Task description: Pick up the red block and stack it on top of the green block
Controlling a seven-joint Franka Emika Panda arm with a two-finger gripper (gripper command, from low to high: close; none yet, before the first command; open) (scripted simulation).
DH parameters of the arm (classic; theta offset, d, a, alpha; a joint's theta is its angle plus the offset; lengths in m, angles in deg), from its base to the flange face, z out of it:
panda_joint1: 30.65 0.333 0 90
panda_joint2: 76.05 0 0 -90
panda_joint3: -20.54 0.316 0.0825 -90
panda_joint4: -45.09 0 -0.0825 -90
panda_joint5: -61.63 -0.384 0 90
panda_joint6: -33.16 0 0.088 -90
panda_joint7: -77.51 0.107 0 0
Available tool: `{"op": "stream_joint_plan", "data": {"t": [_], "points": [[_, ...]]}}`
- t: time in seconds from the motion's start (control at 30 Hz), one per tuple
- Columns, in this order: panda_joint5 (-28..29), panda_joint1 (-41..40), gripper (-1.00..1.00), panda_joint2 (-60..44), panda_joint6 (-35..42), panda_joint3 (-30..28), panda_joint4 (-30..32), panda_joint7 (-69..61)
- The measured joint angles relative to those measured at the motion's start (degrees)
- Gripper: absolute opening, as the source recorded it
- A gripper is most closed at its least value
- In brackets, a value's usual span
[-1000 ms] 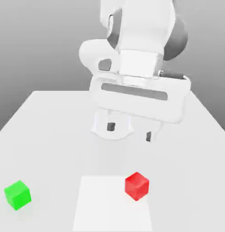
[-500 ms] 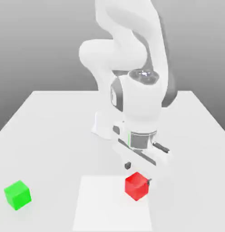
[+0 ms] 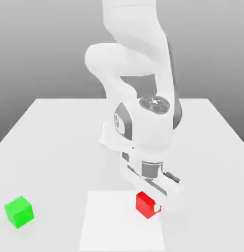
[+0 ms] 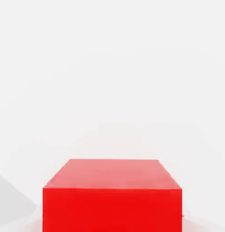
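Red block (image 3: 147, 205): cube, upright, set cornerwise to the exterior view, at the white sheet's (image 3: 114, 226) right-hand edge there. Gripper (image 3: 148, 200): lowered, closed on the red block. Green block (image 3: 19, 212): well apart, exterior view's left.

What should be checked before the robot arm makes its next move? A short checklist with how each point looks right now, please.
1. Hand down at the red block: ok, the gripper is right over it.
2. Red block lined up squarely with the hand: ok, its near face looks straight-on in the hand view.
3. Firm grip on the red block: cannot tell until it is lifted.
4. Red block already raised: not ok, it appears to sit on the white sheet's edge.
5. Green block free on top: ok, nothing rests on it.
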Motion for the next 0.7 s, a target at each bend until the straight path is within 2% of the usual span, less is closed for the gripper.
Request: {"op": "stream_joint_plan", "data": {"t": [0.2, 0.4, 0.53, 0.7], "points": [[-8.68, -2.87, -1.00, 6.52, 5.00, 4.96, 0.89, -6.28], [-14.71, -2.59, -1.00, 12.14, 9.58, 6.15, 2.19, -10.79], [-16.27, -2.51, -1.00, 11.85, 12.51, -0.14, -1.21, -6.81], [-16.61, -17.31, -1.00, 9.81, 16.57, -8.42, -7.38, 1.42]]}}
